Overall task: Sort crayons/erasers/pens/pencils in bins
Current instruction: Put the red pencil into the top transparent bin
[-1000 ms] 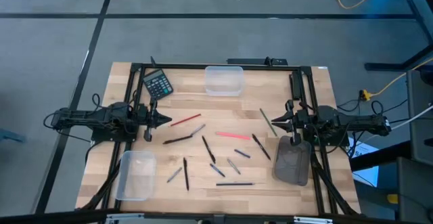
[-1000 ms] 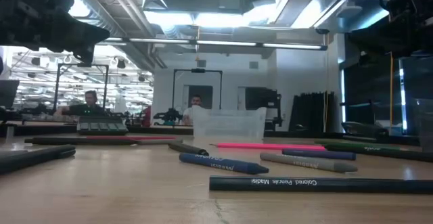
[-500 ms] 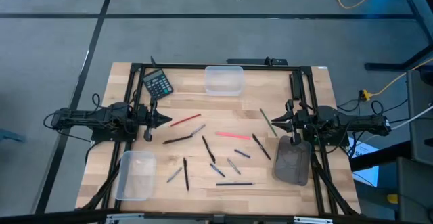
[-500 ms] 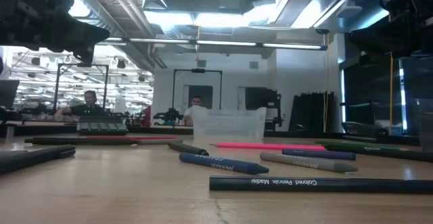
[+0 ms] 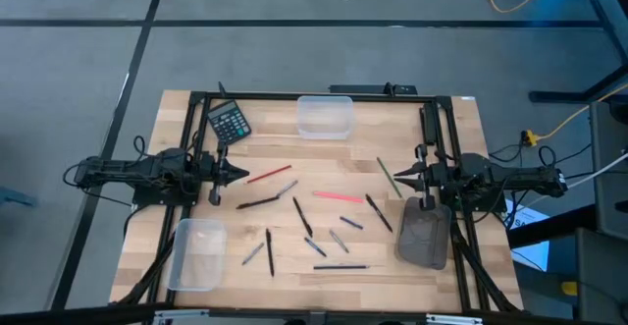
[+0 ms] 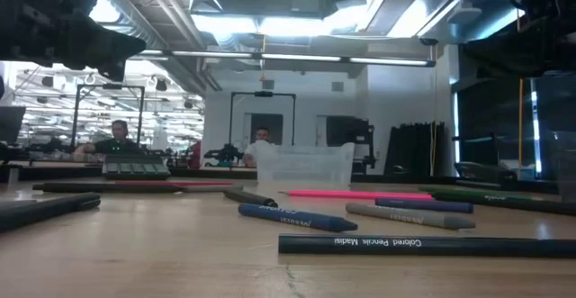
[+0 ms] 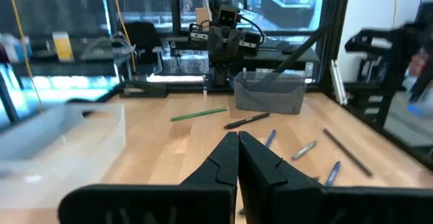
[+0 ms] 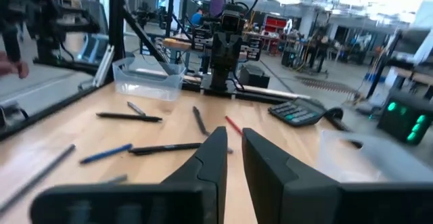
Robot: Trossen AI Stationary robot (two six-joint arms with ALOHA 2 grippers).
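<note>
Wood tabletop (image 5: 324, 148), black frame round it. L pincer (image 5: 238, 172) at the left edge, hovering, tips pressed together w/ nothing between them; points toward centre. R pincer (image 5: 396, 179) at the right edge, facing inward, tips slightly apart, a narrow gap showing in its wrist view, holding nothing. Bins: clear bin (image 5: 325, 116) at far edge, middle; second clear bin (image 5: 196, 254) at near-left corner; smoky grey bin (image 5: 424, 238) near-right, just below the R arm. Nothing visible inside any bin. Sticks all loose on the tabletop between the arms: red pencil (image 5: 267, 176) just off the L pincer tips; pink stick (image 5: 339, 196) near centre; green pencil (image 5: 388, 177) beside the R pincer; black pen (image 5: 379, 212) just left of grey bin; black pen (image 5: 257, 203) below the red one; long black pencil (image 5: 302, 216) mid; several short grey-blue crayons (image 5: 339, 240) toward the near edge; dark pencil (image 5: 341, 266) nearest the front, lettered "Colored Pencils" in low view. Black calculator (image 5: 229, 122) at far-left, tilted. Low view: ppl seated in the room beyond, small, indistinct.
</note>
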